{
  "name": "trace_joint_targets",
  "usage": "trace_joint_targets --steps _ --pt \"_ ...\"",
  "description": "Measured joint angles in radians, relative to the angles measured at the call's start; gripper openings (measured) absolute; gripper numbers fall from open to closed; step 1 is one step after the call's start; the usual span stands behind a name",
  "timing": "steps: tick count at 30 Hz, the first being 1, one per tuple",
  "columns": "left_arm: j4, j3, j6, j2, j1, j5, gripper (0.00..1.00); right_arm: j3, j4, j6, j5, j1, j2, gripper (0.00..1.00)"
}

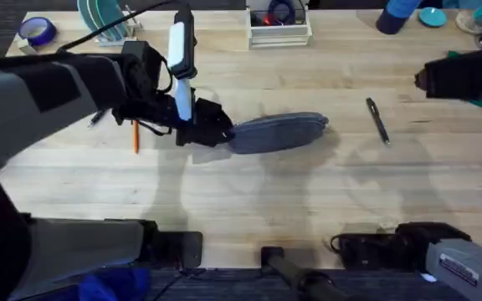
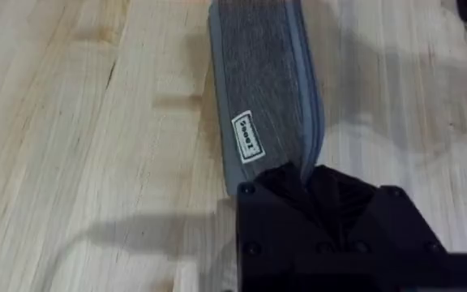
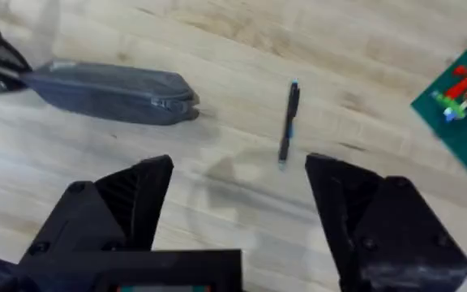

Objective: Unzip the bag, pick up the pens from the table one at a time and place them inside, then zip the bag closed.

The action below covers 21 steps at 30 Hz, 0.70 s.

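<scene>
The grey-blue bag (image 1: 279, 132) lies zipped on the table (image 1: 249, 201), its zipper pull (image 3: 164, 103) at the right end. My left gripper (image 1: 212, 130) is shut on the bag's left end; in the left wrist view the bag (image 2: 266, 89) runs away from the closed fingers (image 2: 306, 182). An orange pen (image 1: 135, 135) lies left of that gripper, partly under the arm. A dark pen (image 1: 377, 119) lies right of the bag. My right gripper (image 1: 429, 78) hovers high at the right, open and holding nothing, with the dark pen (image 3: 289, 122) and the bag (image 3: 108, 91) below its fingers (image 3: 136, 203).
A white box (image 1: 279, 25), a roll of blue tape (image 1: 36, 32) and teal plates (image 1: 99, 17) line the far edge. A green baseplate with bricks (image 3: 460, 101) sits at the right. Bare wood spreads in front of the bag.
</scene>
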<state>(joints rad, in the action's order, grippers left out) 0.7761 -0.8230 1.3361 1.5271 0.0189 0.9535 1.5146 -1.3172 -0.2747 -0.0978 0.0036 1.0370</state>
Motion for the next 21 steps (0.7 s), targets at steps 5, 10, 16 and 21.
trace_joint_targets --steps 5,10,16,21 --pt "0.0 0.0 0.0 0.0 0.0 0.0 0.044 0.0 0.0 -0.176 -0.016 0.0 0.0 0.997" --pt "0.0 0.0 0.0 0.0 0.0 0.0 0.044 0.0 0.0 -0.391 -0.091 0.0 0.01 0.996" --pt "0.0 0.0 0.0 0.0 0.0 0.0 0.044 0.0 -0.001 -0.662 -0.22 -0.001 0.084 0.996" --pt "0.0 0.0 0.0 0.0 0.0 0.0 0.044 0.0 -0.045 -0.862 -0.347 -0.031 0.168 0.996"
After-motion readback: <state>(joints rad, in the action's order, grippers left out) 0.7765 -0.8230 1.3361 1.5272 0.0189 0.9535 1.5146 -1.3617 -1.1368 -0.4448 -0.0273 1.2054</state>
